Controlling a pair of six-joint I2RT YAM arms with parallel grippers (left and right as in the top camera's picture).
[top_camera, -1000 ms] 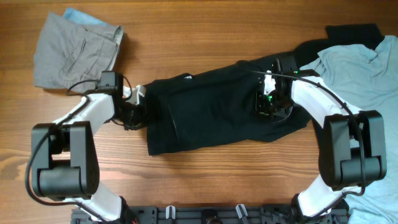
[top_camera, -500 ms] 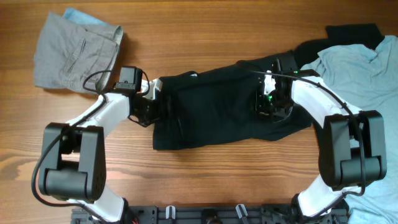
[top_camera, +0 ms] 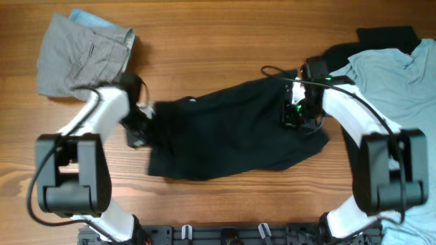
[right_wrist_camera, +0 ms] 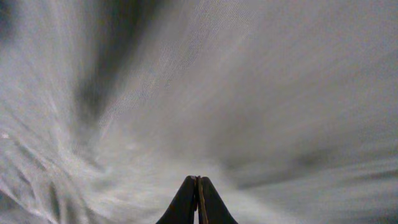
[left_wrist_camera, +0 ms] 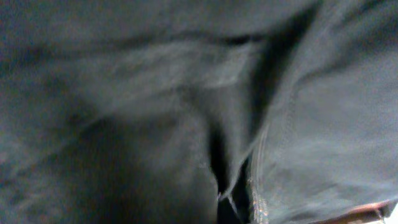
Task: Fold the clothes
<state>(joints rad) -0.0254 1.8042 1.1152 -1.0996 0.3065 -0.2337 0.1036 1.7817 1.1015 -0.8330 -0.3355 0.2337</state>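
A black garment (top_camera: 231, 133) lies spread across the middle of the wooden table. My left gripper (top_camera: 139, 128) is at its left edge and looks shut on the cloth. The left wrist view is filled with dark folds of the black garment (left_wrist_camera: 155, 93), and my fingers do not show there. My right gripper (top_camera: 296, 112) is on the garment's right part. In the right wrist view its jaws (right_wrist_camera: 198, 182) are pressed together over the stretched cloth (right_wrist_camera: 261, 87).
A folded grey pair of trousers (top_camera: 82, 54) lies at the far left on a light blue item (top_camera: 85, 15). A light blue shirt (top_camera: 402, 75) and another black garment (top_camera: 388, 35) lie at the right. Bare table (top_camera: 225, 41) shows behind the black garment.
My left gripper swung right, then back left and toward the front, and the garment's left edge followed it. The garment now lies skewed and pulled taut. My right gripper stayed in place.
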